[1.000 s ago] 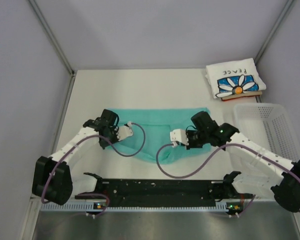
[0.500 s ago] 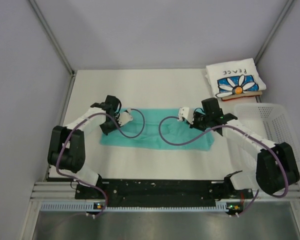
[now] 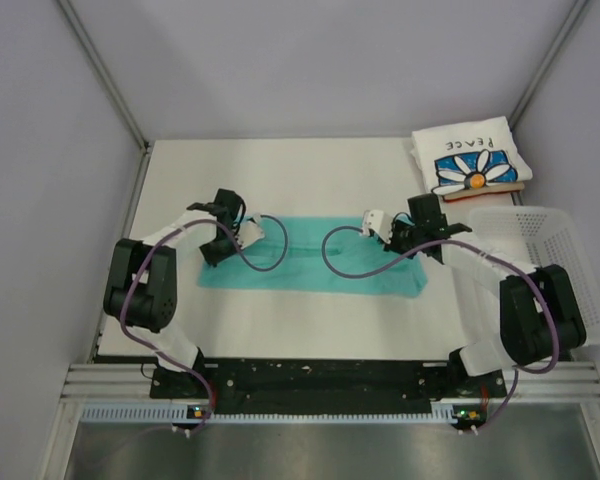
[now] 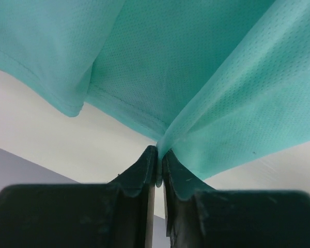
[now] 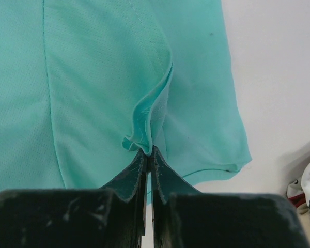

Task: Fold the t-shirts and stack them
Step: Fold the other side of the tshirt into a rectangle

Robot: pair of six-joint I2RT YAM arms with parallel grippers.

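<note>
Table (image 3: 280, 165) first: teal shirt (image 3: 310, 268) lies across the middle as a long folded band, and the daisy shirt (image 3: 472, 160) sits folded in the far right corner, next to the basket (image 3: 555, 250). Looks like mid-fold on the teal one. Toward its two ends, left gripper (image 3: 248, 233) and right gripper (image 3: 373, 222) are each clenched on a pinch of teal cloth. Next I'd guess let go, then fold the ends inward. Overhead hides the pinches; the wrist cams show them.

A shirt (image 3: 310, 270) is lying across the table's (image 3: 280, 170) middle; a printed shirt (image 3: 470, 160) is sitting far right, behind; a basket (image 3: 510, 212) is standing just before it.
</note>
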